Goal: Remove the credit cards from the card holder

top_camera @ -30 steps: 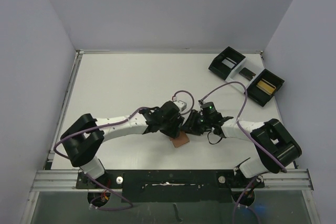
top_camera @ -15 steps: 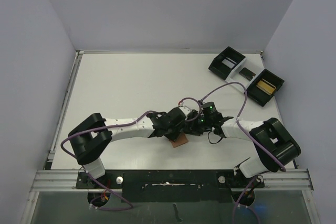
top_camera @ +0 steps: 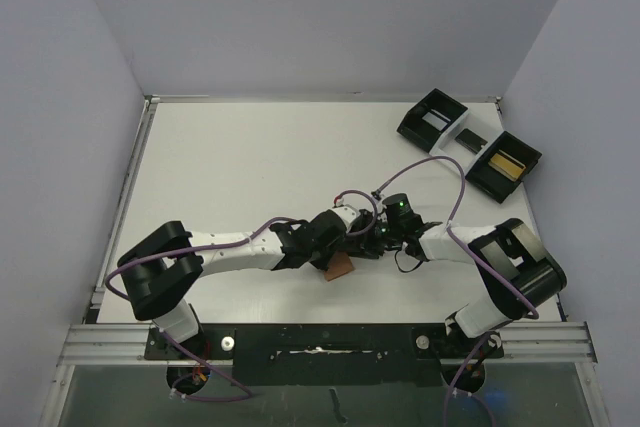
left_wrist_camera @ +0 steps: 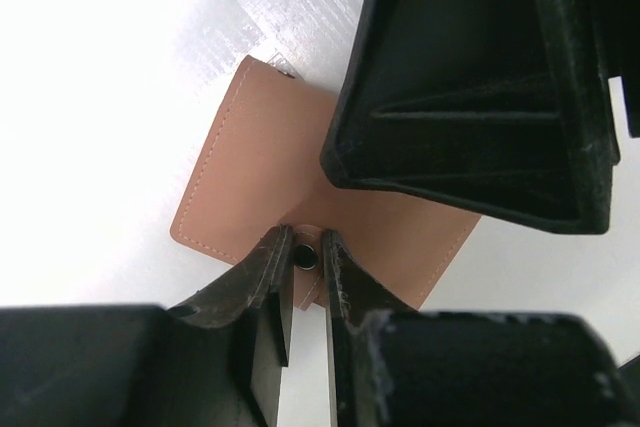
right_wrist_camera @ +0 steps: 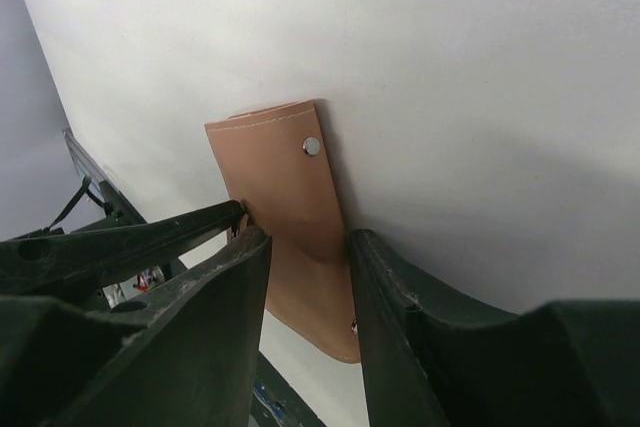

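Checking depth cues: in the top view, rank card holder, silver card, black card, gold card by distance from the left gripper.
1. card holder, at the left gripper.
2. silver card and black card, far-right tray: too close to call.
3. gold card, tray's rightmost compartment.

The left arm (top_camera: 235, 244) and right arm (top_camera: 455, 244) had white links, black joints and looping purple cables (top_camera: 432, 159); the left gripper (left_wrist_camera: 303, 265) had black fingers (left_wrist_camera: 255, 285).

Right wrist view: the card holder (right_wrist_camera: 288, 182) stays in sight between the blurred near fingers of the right gripper (right_wrist_camera: 305, 239). Pinched or just straddled? Can't tell. Left wrist view: a black finger (left_wrist_camera: 470, 97) covers its upper right. Top view, centre: only a tan corner peeks out.
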Tool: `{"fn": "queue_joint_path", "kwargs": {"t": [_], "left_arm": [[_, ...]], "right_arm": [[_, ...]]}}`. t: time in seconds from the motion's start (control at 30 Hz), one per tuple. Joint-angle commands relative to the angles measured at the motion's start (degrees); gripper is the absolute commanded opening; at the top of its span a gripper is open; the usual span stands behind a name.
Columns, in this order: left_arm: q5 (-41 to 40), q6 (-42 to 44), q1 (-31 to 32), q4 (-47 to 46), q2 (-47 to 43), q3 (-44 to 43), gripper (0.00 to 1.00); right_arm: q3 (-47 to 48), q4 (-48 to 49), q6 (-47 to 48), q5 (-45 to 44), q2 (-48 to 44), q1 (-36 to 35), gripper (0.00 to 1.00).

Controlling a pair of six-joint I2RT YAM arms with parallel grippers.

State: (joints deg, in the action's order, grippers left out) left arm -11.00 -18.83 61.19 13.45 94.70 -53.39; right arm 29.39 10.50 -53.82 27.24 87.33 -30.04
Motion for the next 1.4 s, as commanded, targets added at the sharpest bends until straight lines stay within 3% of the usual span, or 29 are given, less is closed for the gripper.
{"fn": "queue_joint_path", "kwargs": {"t": [0.0,0.13,0.37,0.63,0.87,0.97,1.17,1.37], "left_arm": [[-0.7,-0.7,0.0,-3.4,-3.5,2.1,0.05],[-2.6,-2.6,0.0,-4.4,-4.9,2.9,0.10],[-10.6,-8.7,-0.2,-2.7,-8.6,5.3,0.48],[-15.8,-17.0,-0.4,3.2,-8.6,5.3,0.67],[-15.0,-23.8,-0.5,3.3,-11.7,8.2,0.76],[-13.7,-26.1,-1.7,2.7,-13.8,10.0,0.86],[-1.1,-27.7,-10.5,-5.2,-16.9,15.5,0.86],[1.0,-27.1,-12.0,-7.3,-18.0,16.7,0.82]], "right_arm": [[-1.0,-1.3,3.3,0.7,2.1,-0.3,0.37],[0.2,-5.3,4.5,-1.7,2.3,-0.7,0.32],[0.8,-9.0,4.4,-5.6,0.5,-0.7,0.33],[2.0,-10.5,4.2,-6.4,-1.8,-0.9,0.35],[6.3,-16.2,5.8,-10.9,-5.8,-0.8,0.37],[8.9,-19.8,6.8,-14.2,-7.5,-0.7,0.38],[16.0,-28.6,11.1,-24.9,-13.3,2.1,0.45],[27.1,-38.1,17.0,-41.7,-13.2,9.1,0.51]]}}
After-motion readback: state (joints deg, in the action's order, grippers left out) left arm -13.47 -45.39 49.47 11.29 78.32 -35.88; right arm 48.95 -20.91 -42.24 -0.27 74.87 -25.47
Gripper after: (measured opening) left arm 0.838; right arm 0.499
